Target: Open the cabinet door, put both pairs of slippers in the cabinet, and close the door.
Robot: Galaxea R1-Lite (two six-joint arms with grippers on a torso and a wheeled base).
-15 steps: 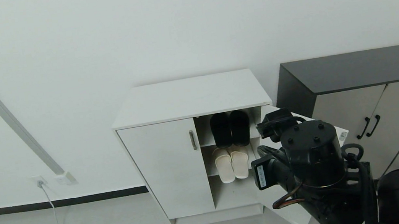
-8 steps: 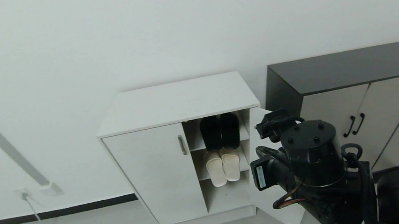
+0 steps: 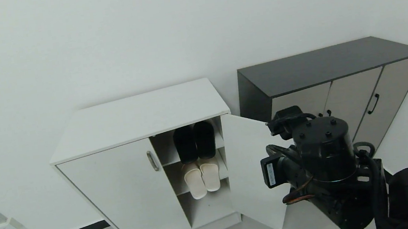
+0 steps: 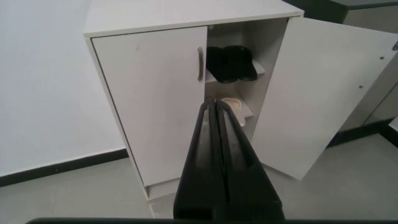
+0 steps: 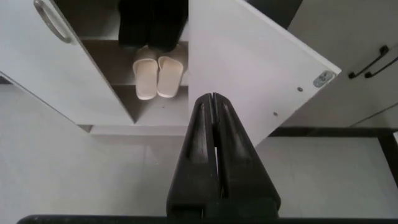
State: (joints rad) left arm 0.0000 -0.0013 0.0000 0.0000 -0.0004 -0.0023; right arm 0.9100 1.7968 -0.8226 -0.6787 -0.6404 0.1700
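You have the white cabinet [image 3: 137,115] against the wall, built of plain matte boards. Its left door [image 3: 128,195] is shut and has a slim metal handle [image 3: 152,161]; its right door [image 3: 253,171] is swung wide. Black slippers [image 3: 195,141] sit side by side on the top shelf, cream slippers [image 3: 202,177] on the shelf below. Left gripper [image 4: 216,104] and right gripper [image 5: 212,98] hang before it, fingers pressed together, holding nothing. A dark cabinet [image 3: 323,63] stands just beside.
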